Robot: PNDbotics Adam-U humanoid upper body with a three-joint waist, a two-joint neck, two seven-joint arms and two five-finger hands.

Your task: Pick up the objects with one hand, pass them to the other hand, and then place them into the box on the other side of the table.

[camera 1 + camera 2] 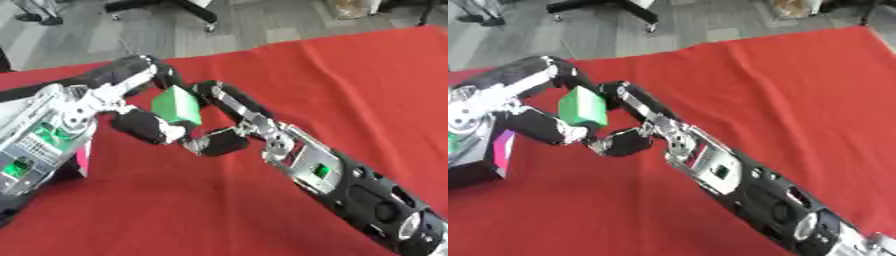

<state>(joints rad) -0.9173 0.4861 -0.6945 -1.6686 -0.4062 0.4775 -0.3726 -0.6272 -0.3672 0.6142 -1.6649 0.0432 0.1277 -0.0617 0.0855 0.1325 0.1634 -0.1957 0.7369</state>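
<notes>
Nearest us, our right hand [229, 131] reaches up from the lower right, meeting our left hand [140, 117] at centre left; both sets of fingers curl around the green block [178, 106], held above the red tablecloth [350, 85]. If either hand lets go too soon, we judge the block could drop short of the box [502, 147] at the left edge. Grey floor and chair legs fill the top.

A red-covered table [350, 90] carries a pink-sided box [502, 152] at its left.

Office or lab: grey carpet tiles [262, 22], rolling chair base [605, 7].
</notes>
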